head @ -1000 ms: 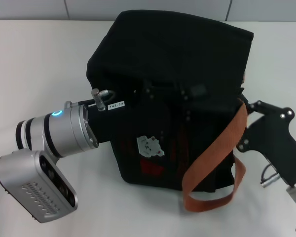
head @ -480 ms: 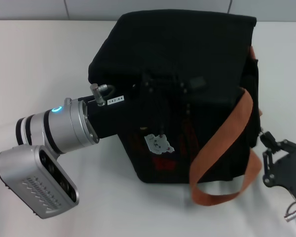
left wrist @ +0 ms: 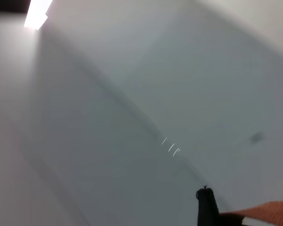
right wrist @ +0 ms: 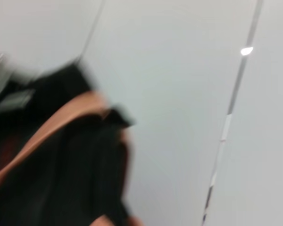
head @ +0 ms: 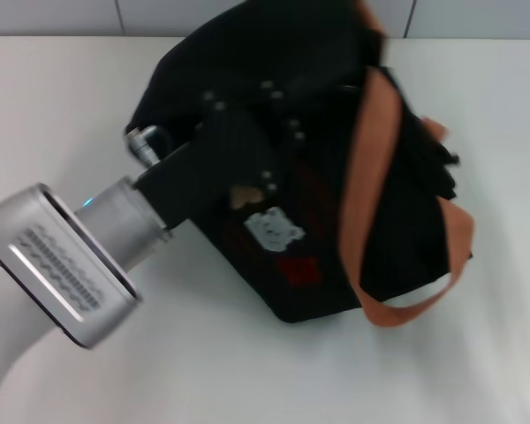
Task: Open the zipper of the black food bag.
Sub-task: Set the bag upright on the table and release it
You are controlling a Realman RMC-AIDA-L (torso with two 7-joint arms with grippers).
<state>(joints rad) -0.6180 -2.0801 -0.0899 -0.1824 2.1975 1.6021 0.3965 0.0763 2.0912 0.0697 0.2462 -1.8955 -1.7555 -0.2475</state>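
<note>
The black food bag is sitting tilted on the white surface, its teddy-bear patch and front facing the head camera. The left gripper is pressing against the bag's upper front, beside the patch; its black fingers are blending into the fabric, so I cannot tell whether they are wide, narrow or holding anything. A tan-brown webbing handle is draping over the bag on the far side from those fingers and looping down to the surface. The zipper is not discernible. The right gripper is showing only as a dark sliver at the head view's right edge, well apart from the bag.
</note>
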